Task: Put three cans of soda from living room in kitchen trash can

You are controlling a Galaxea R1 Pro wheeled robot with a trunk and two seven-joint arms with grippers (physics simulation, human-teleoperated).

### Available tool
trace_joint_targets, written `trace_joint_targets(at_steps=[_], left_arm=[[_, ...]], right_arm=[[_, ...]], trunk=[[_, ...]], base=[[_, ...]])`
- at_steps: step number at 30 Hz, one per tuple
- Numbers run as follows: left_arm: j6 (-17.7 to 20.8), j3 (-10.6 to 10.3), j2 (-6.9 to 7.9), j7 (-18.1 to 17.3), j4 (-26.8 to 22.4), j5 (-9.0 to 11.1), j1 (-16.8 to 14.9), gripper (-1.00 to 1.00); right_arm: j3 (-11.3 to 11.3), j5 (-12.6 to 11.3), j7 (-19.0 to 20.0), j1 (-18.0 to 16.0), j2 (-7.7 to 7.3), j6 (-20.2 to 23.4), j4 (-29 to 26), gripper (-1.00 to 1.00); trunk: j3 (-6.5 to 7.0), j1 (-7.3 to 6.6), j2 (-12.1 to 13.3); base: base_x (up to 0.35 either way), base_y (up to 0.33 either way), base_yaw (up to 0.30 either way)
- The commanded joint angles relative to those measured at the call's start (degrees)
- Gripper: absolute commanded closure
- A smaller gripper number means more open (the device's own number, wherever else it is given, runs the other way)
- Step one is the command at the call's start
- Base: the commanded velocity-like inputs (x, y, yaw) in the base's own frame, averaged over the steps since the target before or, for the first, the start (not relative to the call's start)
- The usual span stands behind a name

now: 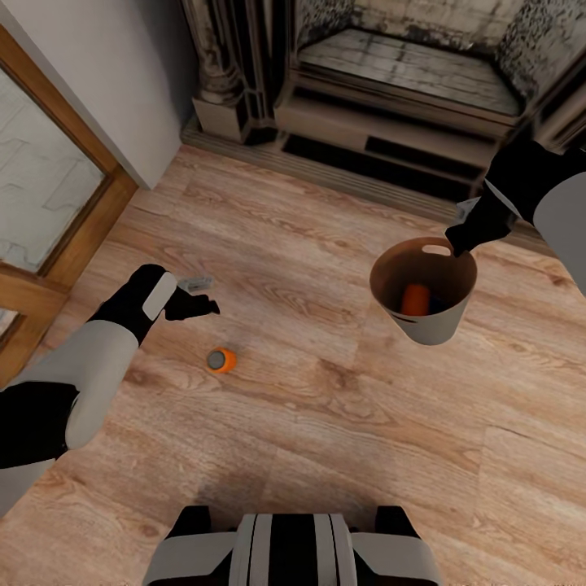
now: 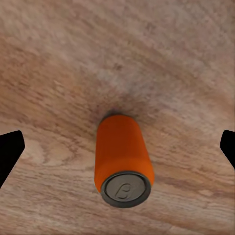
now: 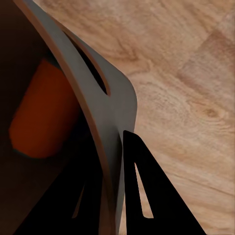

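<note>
Left wrist view | orange can (image 2: 122, 156) lying on floor (image 2: 171, 58) | centred between spread end effector (image 2: 117, 149) fingers

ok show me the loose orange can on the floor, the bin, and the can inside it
loose orange can (image 2: 122, 147): left wrist view, its side.
bin (image 1: 435, 325): head view, grey outer wall.
can inside (image 1: 416, 299): head view, orange body.

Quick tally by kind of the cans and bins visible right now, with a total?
Orange soda cans: 2, one lying on the floor, one inside the bin
Dark can-like shape beside the orange one in the bin: colour unclear, not counted
Trash cans: 1, held at its rim by the right gripper
Total: 3
</note>
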Motion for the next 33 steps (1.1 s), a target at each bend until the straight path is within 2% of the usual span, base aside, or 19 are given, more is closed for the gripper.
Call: trace_joint_targets(at_steps=[1, 10, 19, 27, 33], left_arm=[[-0.04, -0.01, 0.0, 0.0, 0.0, 0.02, 0.0, -1.0], [-0.31, -0.03, 0.0, 0.02, -0.08, 0.02, 0.02, -1.0], [-0.39, -0.04, -0.06, 0.03, -0.09, 0.0, 0.25, -1.0], [-0.4, -0.08, -0.16, 0.03, -0.04, 0.0, 0.3, -1.0], [-0.4, -0.08, -0.17, 0.0, -0.08, 0.02, 0.35, -1.0]], right_arm=[[0.26, -0.1, 0.14, -0.02, 0.0, 0.15, 0.04, 1.0], [0.32, -0.14, 0.14, -0.01, 0.19, 0.15, 0.05, 1.0], [0.35, -0.16, 0.14, -0.01, -0.08, 0.15, 0.04, 1.0], [0.38, -0.15, 0.14, 0.0, -0.2, 0.15, 0.05, 1.0], [0.37, -0.14, 0.14, 0.0, -0.46, 0.15, 0.04, 1.0]], trunk=[[-0.09, -0.01, 0.0], [-0.89, -0.01, 0.0], [-1.7, -0.01, 0.0], [-3.79, 1.75, -3.21], [-4.21, 1.75, -3.21]], base=[[0.0, 0.0, 0.0], [-0.119, 0.0, 0.0], [-0.015, 0.0, 0.0], [0.0, 0.0, 0.0], [0.0, 0.0, 0.0]])
